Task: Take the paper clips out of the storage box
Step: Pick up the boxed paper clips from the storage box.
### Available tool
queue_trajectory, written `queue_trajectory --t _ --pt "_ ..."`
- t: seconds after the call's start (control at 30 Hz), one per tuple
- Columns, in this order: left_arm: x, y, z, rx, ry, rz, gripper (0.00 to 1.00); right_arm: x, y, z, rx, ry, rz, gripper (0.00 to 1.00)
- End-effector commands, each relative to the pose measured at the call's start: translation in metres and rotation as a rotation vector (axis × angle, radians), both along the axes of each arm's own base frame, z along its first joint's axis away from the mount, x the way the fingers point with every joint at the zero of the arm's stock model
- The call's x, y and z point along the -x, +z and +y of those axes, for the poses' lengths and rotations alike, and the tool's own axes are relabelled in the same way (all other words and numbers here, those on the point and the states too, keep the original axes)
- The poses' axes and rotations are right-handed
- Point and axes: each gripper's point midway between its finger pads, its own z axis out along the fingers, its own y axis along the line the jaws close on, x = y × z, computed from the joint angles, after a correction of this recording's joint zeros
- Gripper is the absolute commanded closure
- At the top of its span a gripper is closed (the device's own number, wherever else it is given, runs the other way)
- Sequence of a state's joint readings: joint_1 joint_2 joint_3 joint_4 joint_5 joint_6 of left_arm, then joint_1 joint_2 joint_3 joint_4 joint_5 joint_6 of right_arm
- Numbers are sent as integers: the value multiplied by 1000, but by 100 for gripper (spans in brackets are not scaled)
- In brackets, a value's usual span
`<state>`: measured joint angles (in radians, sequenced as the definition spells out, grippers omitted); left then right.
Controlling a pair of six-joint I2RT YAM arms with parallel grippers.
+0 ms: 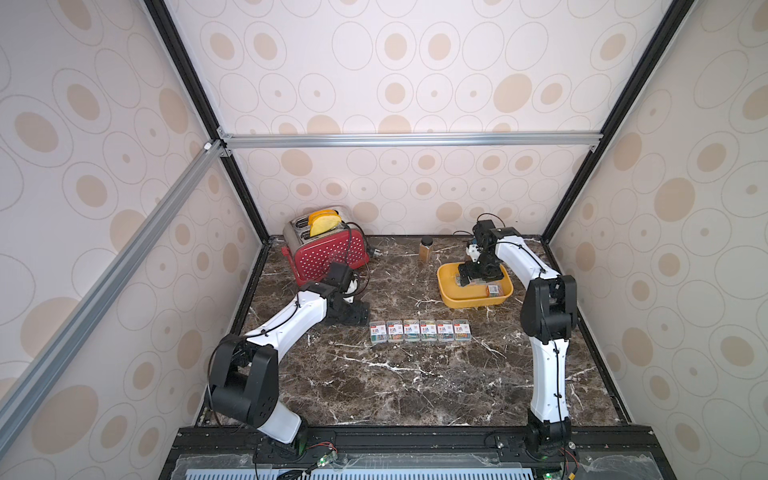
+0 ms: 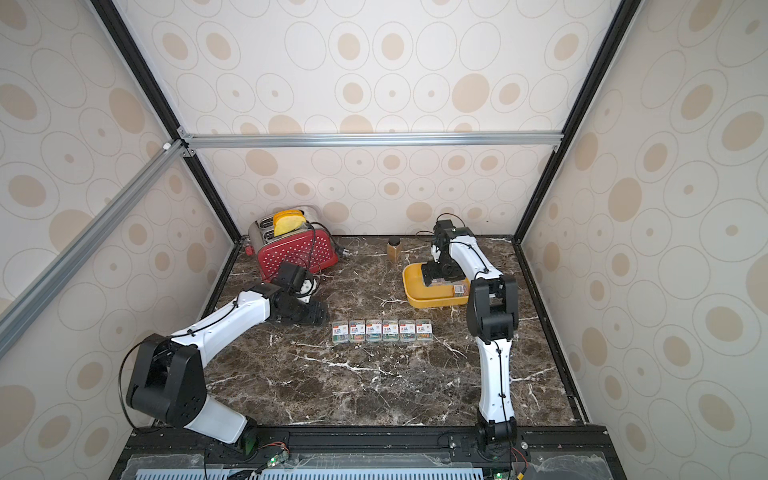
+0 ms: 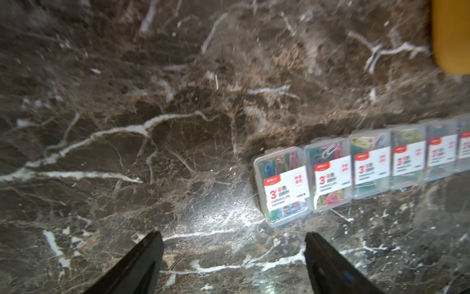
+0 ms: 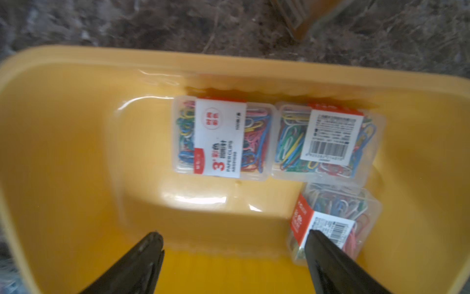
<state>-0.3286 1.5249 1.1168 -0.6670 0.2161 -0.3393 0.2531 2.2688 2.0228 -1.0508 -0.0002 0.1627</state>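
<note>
While six cases of paper clips [image 1: 420, 331] lie side by side in a row on the marble table [image 1: 374, 382], three more lie inside the storage box [image 1: 448, 291], the yellow tray at the far right. The left gripper [image 3: 232, 235] sits just left of the row's left end, fingers spread wide over bare marble, holding nothing. The right gripper [image 4: 232, 234] hangs inside the tray, fingers equally wide and empty, one finger overlapping a tilted case [image 4: 335, 219].

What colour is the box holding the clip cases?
Yellow; the storage box shows best in the right wrist view.
</note>
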Motion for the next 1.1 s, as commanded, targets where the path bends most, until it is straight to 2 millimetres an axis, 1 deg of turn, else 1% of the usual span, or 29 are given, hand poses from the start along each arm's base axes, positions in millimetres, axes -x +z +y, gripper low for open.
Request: queue_trajectory --t 0.0,0.17,0.23,0.37,0.6,0.73,0.83,0.87,0.93,0.97,1.07 --pt "-10 32 -7 46 -25 -63 1 -4 0 -29 96 -48 -2 3" --pt "-17 50 -13 78 -41 -92 1 0 -10 -46 154 -105 8 0" --pt "-18 53 -14 83 -42 -95 1 2 -16 -50 164 -123 17 0" --pt "-20 52 -17 92 -46 -90 1 2 -27 -54 169 -148 36 0" --pt "-21 52 -17 101 -49 -84 1 6 -41 -64 224 -189 47 0" --pt "-21 52 -19 110 -54 -84 1 9 -50 -63 214 -199 63 0" --pt "-22 52 -20 118 -54 -85 1 9 -57 -55 161 -206 74 0" --pt "-22 52 -21 118 -56 -86 1 9 -58 -52 142 -207 76 2" --pt "-22 52 -21 119 -54 -86 1 9 -59 -47 109 -207 76 10" --pt "-22 53 -21 120 -56 -89 1 8 -58 -44 94 -205 73 14" --pt "-22 53 -21 123 -53 -90 1 8 -49 -42 79 -205 54 23"
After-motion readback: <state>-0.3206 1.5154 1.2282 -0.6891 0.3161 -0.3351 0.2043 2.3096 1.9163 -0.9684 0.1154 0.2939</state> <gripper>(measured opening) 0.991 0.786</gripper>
